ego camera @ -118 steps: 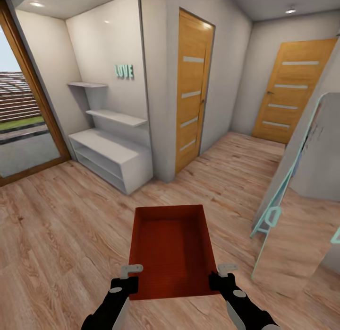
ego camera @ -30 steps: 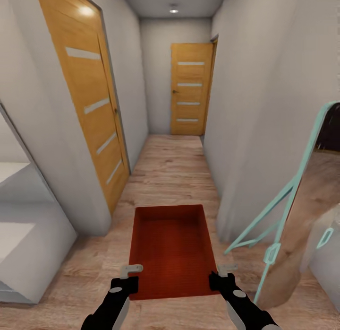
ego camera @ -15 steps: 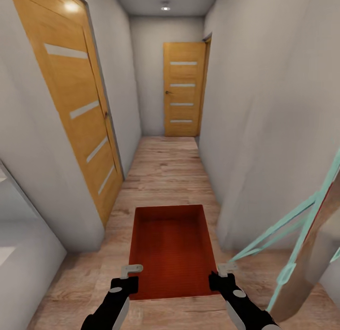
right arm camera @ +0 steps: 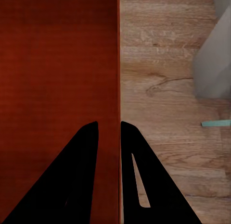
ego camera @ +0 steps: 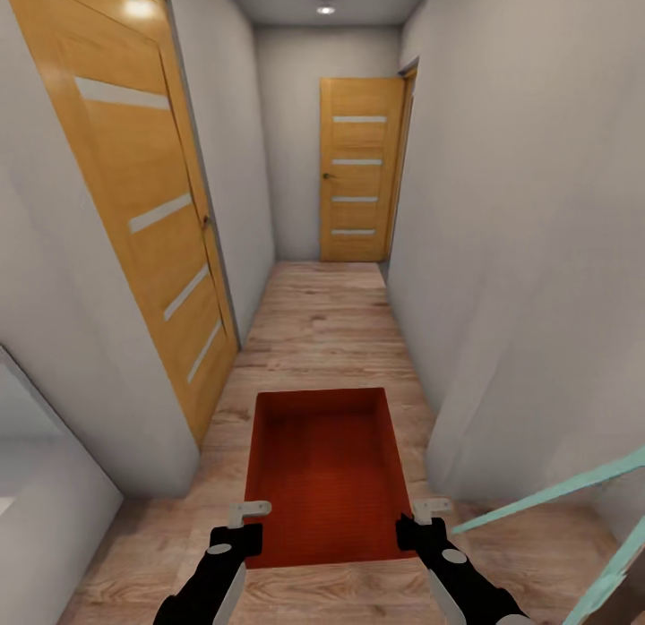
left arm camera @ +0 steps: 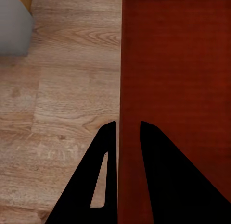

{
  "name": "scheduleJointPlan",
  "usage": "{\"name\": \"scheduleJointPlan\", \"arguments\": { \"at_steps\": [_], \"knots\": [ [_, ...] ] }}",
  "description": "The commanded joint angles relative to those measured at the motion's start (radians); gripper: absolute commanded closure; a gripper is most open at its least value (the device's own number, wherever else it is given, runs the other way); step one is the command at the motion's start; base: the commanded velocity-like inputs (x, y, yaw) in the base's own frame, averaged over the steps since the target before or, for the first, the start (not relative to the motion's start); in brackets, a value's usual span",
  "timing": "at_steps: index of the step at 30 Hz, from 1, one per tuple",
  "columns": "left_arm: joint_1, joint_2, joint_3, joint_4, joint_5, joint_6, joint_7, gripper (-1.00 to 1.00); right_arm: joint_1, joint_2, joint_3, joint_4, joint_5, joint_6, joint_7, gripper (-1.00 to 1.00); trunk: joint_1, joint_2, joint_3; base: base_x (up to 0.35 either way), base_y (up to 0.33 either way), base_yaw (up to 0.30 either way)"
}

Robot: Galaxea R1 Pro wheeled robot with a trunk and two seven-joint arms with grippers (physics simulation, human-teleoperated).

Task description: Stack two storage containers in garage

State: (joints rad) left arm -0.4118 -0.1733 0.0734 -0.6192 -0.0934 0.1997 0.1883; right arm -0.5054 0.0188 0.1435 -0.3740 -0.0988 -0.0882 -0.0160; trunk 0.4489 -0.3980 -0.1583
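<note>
**Container carried into the hallway**

At the bottom centre of the head view, the left end effector (ego camera: 238,526) and right end effector (ego camera: 421,521) each pinch a side wall of the rust-red storage container (ego camera: 322,459), held level above the wood-plank flooring (ego camera: 322,321). The wrist views show each pair of fingers straddling a wall, nearly closed on it. Since a moment ago the view has advanced: the teal-framed mirror (ego camera: 573,491) has slid toward the lower right edge. Further up the frame the corridor leads to an open wooden door (ego camera: 358,182). Judging by this, transport toward the garage is under way, with stacking yet to come.

Narrow white-walled hallway (ego camera: 488,204), wood-plank floor (ego camera: 318,321), 2 orange doors (ego camera: 358,182)
</note>
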Motion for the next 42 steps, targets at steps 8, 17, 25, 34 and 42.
{"name": "scheduleJointPlan", "arguments": {
  "at_steps": [8,17,25,34,42],
  "knots": [
    [-0.002,-0.001,0.002,-0.008,-0.019,0.007,0.002,1.00,-0.001,-0.008,0.016,0.004,-0.015,-0.004,-0.001,1.00,0.001,-0.002,-0.002,0.329,0.000,0.001],
    [-0.001,-0.001,0.002,-0.008,-0.019,0.006,0.002,1.00,-0.001,-0.008,0.016,0.003,-0.015,-0.004,-0.001,1.00,0.001,-0.002,-0.002,0.329,0.000,0.000],
    [-0.001,-0.001,0.002,-0.008,-0.019,0.006,0.003,1.00,-0.001,-0.008,0.016,0.004,-0.015,-0.003,-0.001,1.00,0.001,-0.002,-0.002,0.329,0.000,0.000],
    [-0.002,-0.001,0.002,-0.008,-0.019,0.006,0.005,1.00,-0.001,-0.008,0.016,0.004,-0.015,-0.002,-0.001,1.00,0.001,-0.002,-0.002,0.329,0.000,0.000],
    [-0.002,-0.001,0.002,-0.007,-0.019,0.006,0.005,1.00,-0.001,-0.008,0.016,0.004,-0.015,-0.002,-0.002,1.00,0.001,-0.002,-0.002,0.329,0.000,0.000]
  ]
}}
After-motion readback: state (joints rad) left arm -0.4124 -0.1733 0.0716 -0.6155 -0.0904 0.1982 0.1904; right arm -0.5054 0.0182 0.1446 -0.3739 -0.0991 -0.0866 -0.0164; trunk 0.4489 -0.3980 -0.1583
